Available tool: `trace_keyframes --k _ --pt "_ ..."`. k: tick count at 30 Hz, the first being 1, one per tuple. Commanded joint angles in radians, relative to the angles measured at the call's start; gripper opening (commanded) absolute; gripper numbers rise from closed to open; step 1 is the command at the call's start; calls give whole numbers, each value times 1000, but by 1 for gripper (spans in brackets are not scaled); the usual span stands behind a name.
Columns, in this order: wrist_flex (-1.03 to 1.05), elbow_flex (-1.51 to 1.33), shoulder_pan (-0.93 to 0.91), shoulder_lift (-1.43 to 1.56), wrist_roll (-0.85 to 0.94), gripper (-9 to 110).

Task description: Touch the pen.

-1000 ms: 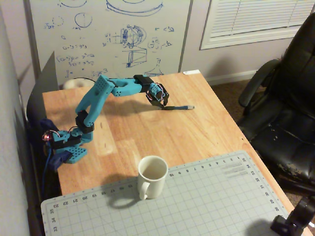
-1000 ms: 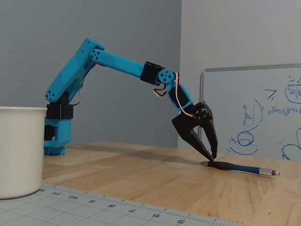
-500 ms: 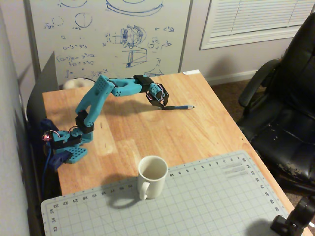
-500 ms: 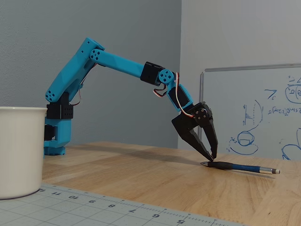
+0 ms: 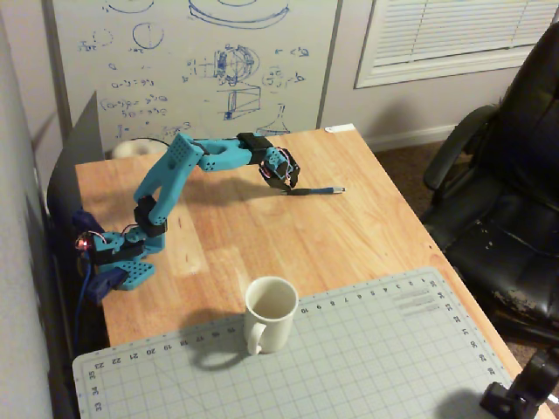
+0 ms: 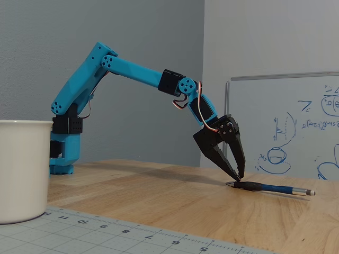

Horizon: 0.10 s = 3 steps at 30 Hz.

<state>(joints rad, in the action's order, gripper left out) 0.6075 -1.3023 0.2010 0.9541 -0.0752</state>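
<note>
The pen (image 5: 320, 189) is thin and dark blue with a small silvery end, and lies flat on the wooden table (image 5: 367, 236) at the far middle, point to the left. In a fixed view from table height the pen (image 6: 275, 188) lies right of centre. My blue arm reaches out from its base at the left. My black gripper (image 5: 289, 185) points down at the pen's dark left end. Its fingertips (image 6: 239, 177) are drawn together and rest on that end of the pen. The gripper (image 6: 238, 178) holds nothing.
A white mug (image 5: 270, 312) stands on the far edge of a grey cutting mat (image 5: 384, 349); the mug also shows at the left (image 6: 21, 169). A whiteboard (image 5: 192, 70) stands behind the table. A black office chair (image 5: 511, 175) stands off the right side.
</note>
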Motion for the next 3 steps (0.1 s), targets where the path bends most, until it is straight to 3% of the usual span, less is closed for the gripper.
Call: trace_keyframes --k 1,3 --pt "-18 26 18 37 8 1" --pt "-17 25 18 37 8 1"
